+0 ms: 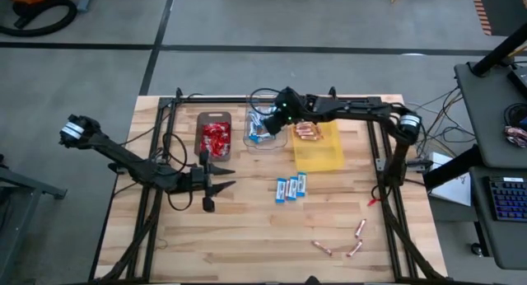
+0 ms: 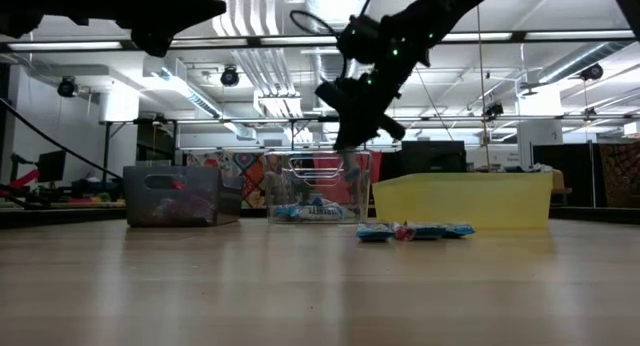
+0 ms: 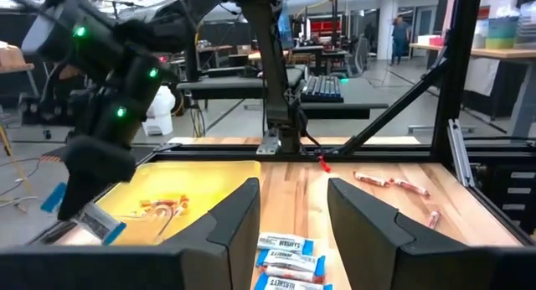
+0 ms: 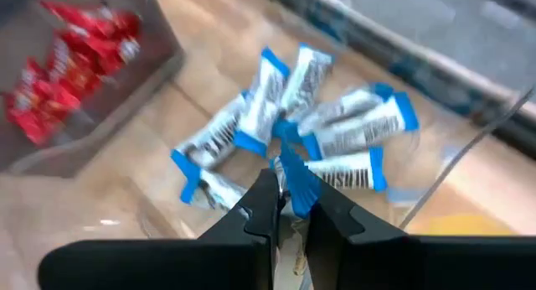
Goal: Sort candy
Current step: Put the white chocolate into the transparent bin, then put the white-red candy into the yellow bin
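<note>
1. Now my right hand (image 4: pixel 285 208) hangs over the clear plastic tray (image 1: pixel 265 143) at the back of the wooden bench (image 1: pixel 247 235), pinching one blue-and-white wrapped bar (image 4: pixel 297 186) by its end, not yet let go
2. Below that bar, several more blue-and-white bars (image 4: pixel 335 139) already lie in a loose heap inside the clear tray, so this kind is well under way
3. Next door, the dark tray (image 1: pixel 214 137) holds the crinkly red packets (image 1: pixel 216 139); I see no red ones loose on the bench, so I judge that kind finished
4. Beside the clear tray on the other side, the yellow tray (image 1: pixel 325 157) has a few thin pinkish-copper sticks (image 1: pixel 308 132) in its far end
5. Left to do: three blue-and-white bars (image 1: pixel 291 187) lie side by side on the bench just in front of the yellow tray, and a few copper sticks (image 1: pixel 354 240) lie scattered near the front right corner
6. My left hand (image 1: pixel 221 176) waits in front of the dark tray with its fingers (image 3: pixel 239 227) spread apart and nothing between them, facing the three loose bars
7. By my reckoning the sorting is more than half done, with roughly half a dozen sweets outstanding
</note>
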You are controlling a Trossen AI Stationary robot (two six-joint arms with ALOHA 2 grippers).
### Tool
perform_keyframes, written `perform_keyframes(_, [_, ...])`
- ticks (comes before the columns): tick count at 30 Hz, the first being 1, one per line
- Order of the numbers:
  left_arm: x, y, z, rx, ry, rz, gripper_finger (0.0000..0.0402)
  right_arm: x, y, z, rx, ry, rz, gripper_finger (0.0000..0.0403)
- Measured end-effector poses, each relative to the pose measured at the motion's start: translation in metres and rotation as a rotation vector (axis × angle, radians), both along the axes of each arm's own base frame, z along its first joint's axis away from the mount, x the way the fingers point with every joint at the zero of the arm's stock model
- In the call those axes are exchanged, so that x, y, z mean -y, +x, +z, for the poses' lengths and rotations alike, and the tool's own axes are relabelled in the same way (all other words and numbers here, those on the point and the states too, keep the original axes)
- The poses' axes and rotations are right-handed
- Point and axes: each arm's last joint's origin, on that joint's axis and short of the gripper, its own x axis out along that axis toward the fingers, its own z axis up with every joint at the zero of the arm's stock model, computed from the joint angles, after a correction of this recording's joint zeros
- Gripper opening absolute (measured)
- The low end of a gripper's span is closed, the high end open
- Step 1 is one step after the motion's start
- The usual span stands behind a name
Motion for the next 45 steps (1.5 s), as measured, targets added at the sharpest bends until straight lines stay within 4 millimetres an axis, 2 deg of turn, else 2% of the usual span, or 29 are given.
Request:
perform_keyframes(4, [0.0, 0.0, -0.001, -0.015, 0.007, 0.0, 0.0125, 0.003, 0.006, -0.014, -0.022, 0.031, 0.012, 0.0034])
perform_keyframes(8, [0.0, 0.0, -0.003, -0.027, 0.007, 0.0, 0.0125, 0.003, 0.008, -0.017, -0.029, 0.034, 0.018, 0.0047])
perform_keyframes(16, [0.0, 0.001, -0.004, -0.035, -0.004, 0.0, 0.0125, 0.002, 0.007, -0.018, -0.043, 0.046, 0.01, 0.0137])
perform_keyframes(20, [0.001, 0.001, -0.006, -0.04, -0.011, 0.0, 0.0125, 0.001, 0.004, -0.01, -0.028, 0.037, 0.013, 0.0169])
perform_keyframes(24, [0.001, 0.002, -0.007, -0.047, -0.022, 0.0, 0.0125, -0.008, -0.004, 0.016, 0.045, 0.076, 0.084, 0.0177])
perform_keyframes(28, [0.001, 0.002, -0.008, -0.057, -0.019, 0.0, 0.0125, -0.032, -0.015, 0.045, 0.119, 0.205, 0.218, 0.0173])
perform_keyframes(33, [0.001, 0.002, -0.009, -0.06, -0.018, 0.0, 0.0125, -0.076, -0.03, 0.072, 0.113, 0.299, 0.291, 0.0163])
perform_keyframes(39, [0.001, 0.002, -0.009, -0.06, -0.017, 0.0, 0.0125, -0.133, -0.045, 0.073, -0.054, 0.457, 0.297, 0.0161])
perform_keyframes(45, [0.001, 0.002, -0.009, -0.061, -0.015, 0.0, 0.0125, -0.187, -0.06, 0.053, -0.334, 0.569, 0.197, 0.016])
